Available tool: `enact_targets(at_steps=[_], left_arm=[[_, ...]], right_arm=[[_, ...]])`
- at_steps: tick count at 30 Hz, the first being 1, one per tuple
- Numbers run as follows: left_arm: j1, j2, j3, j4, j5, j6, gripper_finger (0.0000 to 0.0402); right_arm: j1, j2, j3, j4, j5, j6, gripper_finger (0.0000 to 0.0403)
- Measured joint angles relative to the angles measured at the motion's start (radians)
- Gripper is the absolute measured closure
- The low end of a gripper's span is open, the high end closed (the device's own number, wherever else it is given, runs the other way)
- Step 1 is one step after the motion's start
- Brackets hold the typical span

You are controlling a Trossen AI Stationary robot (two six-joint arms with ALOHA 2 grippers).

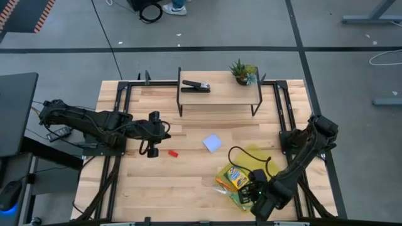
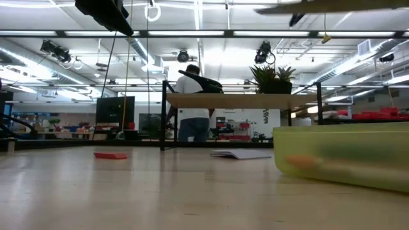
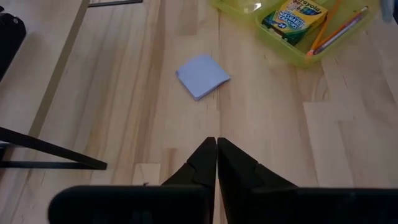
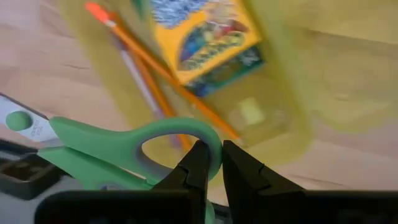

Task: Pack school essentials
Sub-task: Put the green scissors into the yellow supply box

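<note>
From above, the right gripper [image 1: 262, 202] sits at the table's near right corner over the yellow-green tray [image 1: 233, 188] with the crayon box [image 1: 237, 177]; the left gripper [image 1: 151, 150] hovers beside the tiny red piece [image 1: 173, 152]. Low down, the notepad [image 2: 239, 154] lies flat. Left wrist: fingers [image 3: 205, 158] pressed together, empty. Right wrist: fingers [image 4: 198, 163] pinch the green scissors [image 4: 124, 152] by the handle loop, pencils [image 4: 149, 59] in the tray.

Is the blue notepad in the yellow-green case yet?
No. The blue notepad lies flat on the bare table, apart from the yellow-green case, which holds the crayon box and pencils.
</note>
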Motion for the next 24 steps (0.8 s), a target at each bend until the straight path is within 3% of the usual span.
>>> enact_targets(at_steps=[7, 15, 24], left_arm=[[0.000, 0.000, 0.000, 0.000, 0.000, 0.002, 0.0381], [0.000, 0.002, 0.000, 0.000, 0.000, 0.000, 0.0376], [0.000, 0.002, 0.000, 0.002, 0.000, 0.000, 0.0387]], right_arm=[[0.022, 0.000, -0.001, -0.143, -0.080, 0.009, 0.0359], [0.019, 0.005, -0.002, -0.237, -0.081, -0.021, 0.0359], [-0.005, 0.026, -0.077, -0.091, -0.097, -0.020, 0.0359]])
